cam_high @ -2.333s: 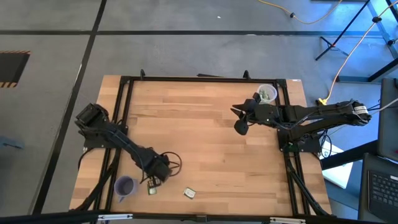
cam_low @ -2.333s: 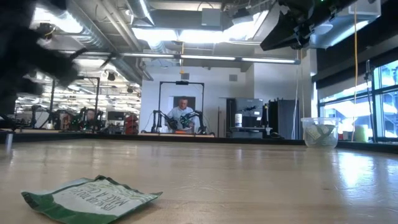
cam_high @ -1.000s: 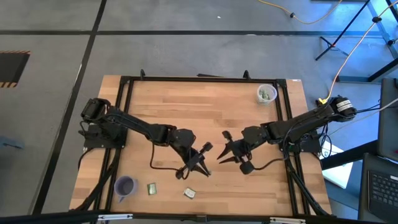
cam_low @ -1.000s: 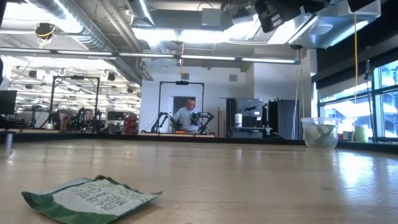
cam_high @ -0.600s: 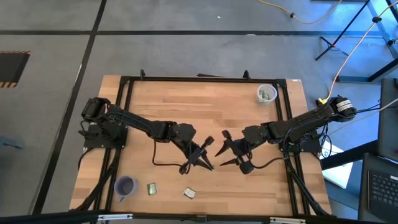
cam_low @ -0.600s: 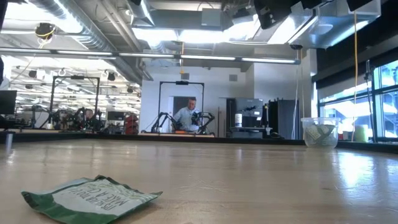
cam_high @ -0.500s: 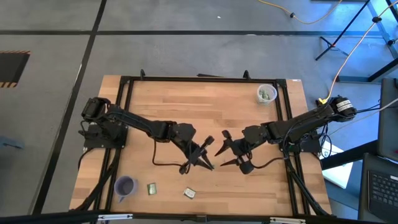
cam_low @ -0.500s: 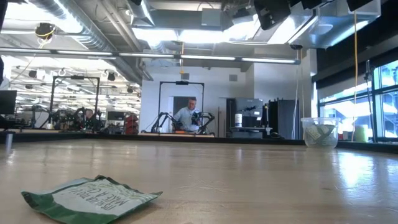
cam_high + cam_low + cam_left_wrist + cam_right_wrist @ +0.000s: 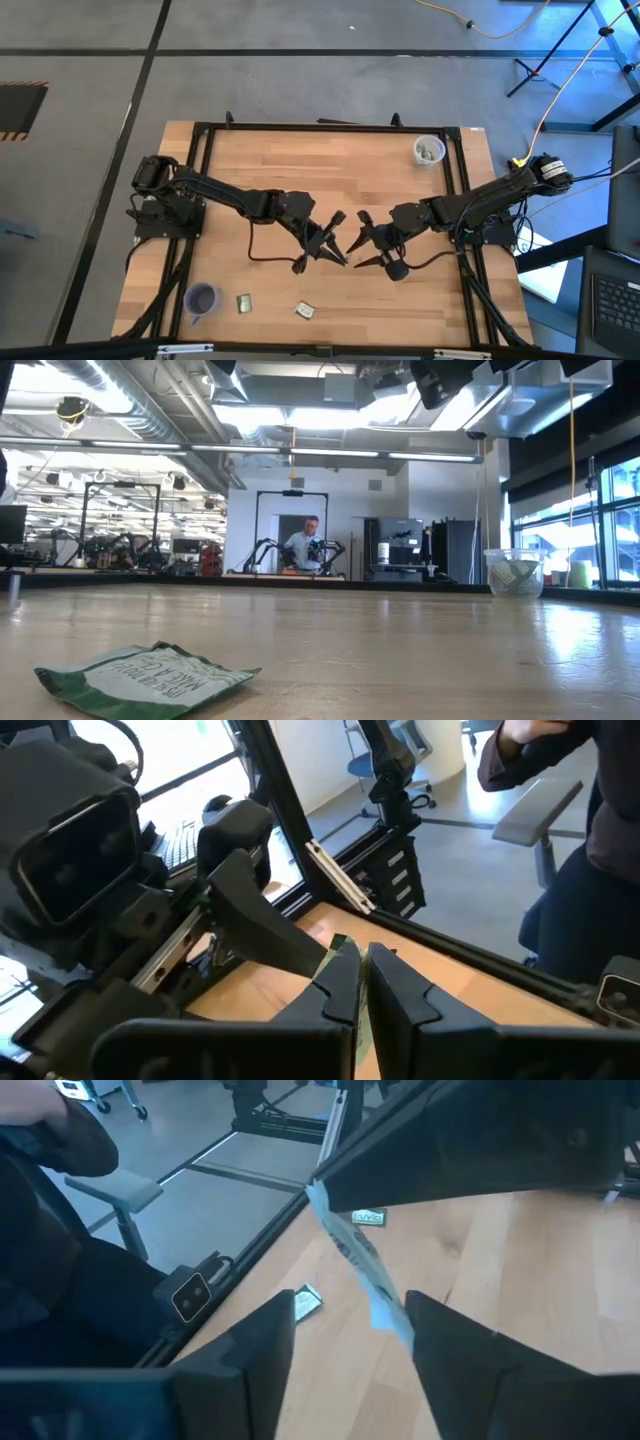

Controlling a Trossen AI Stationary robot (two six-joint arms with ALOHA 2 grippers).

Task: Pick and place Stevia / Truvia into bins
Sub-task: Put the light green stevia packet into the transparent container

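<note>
My left gripper (image 9: 340, 250) is above the middle of the table, shut on a pale green and white Stevia sachet (image 9: 360, 1265). My right gripper (image 9: 358, 240) faces it from the table's right, open, with one finger on either side of the sachet. Whether a finger touches it, I cannot tell. Two more sachets (image 9: 243, 301) (image 9: 306, 311) lie flat near the table's near edge; one of them fills the foreground of the low view (image 9: 145, 678). The purple cup (image 9: 201, 298) stands at the near left. The translucent cup (image 9: 428, 151) stands at the far right with sachets inside. My left gripper pinches one end of the sachet (image 9: 318, 1188) between its two fingers (image 9: 340, 985). The fingers come from the table's left, nearly level. The rest of the sachet sticks out past the fingertips and slants down between my right gripper's fingers, clear of the table.
A black frame (image 9: 205, 130) runs along the table's edges. A cable (image 9: 262, 258) trails on the wood below my left arm. A person's sleeve (image 9: 560, 780) shows in the room beyond the table. Bare wood lies across the far half of the table.
My left gripper has carried the sachet a little toward the table's right and far side, closer to my right gripper, and has stayed shut on it. The sachets on the table and both cups have not moved.
</note>
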